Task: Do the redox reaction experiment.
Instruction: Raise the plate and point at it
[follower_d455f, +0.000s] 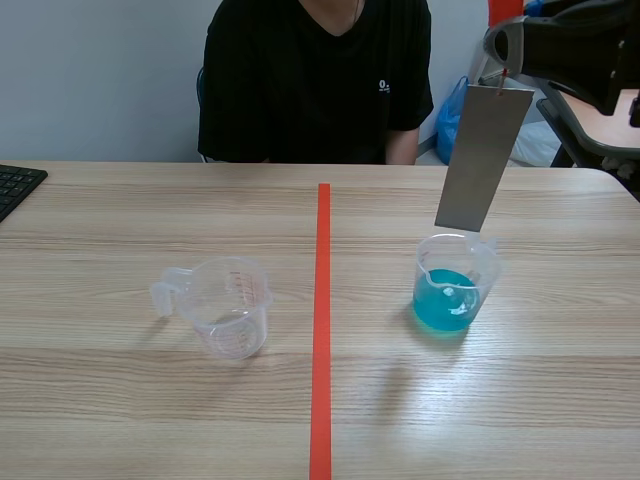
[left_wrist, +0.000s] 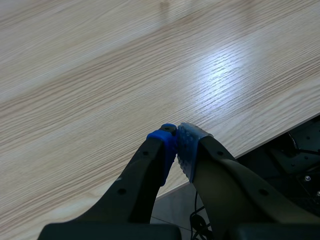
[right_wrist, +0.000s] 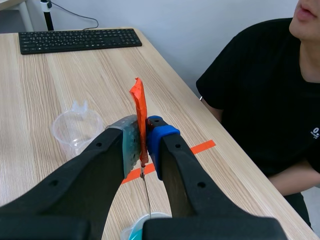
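A grey metal plate (follower_d455f: 483, 160) hangs upright by an orange-red tape tab (right_wrist: 138, 111) at its top. My right gripper (right_wrist: 143, 134) is shut on that tab, raised at the scene's far right (follower_d455f: 503, 68). The plate's lower edge hovers just over the rim of a clear beaker (follower_d455f: 455, 290) holding blue liquid; it stays out of the liquid. An empty clear measuring cup (follower_d455f: 225, 305) stands left of the red tape line, also seen beyond the right fingers (right_wrist: 76, 131). My left gripper (left_wrist: 176, 136) is shut on nothing, above the table's edge.
A person in a black shirt (follower_d455f: 315, 80) sits across the table. A black keyboard (right_wrist: 80, 40) lies at the far left edge (follower_d455f: 15, 185). A blue bag (follower_d455f: 452, 118) and a chair are behind the table on the right.
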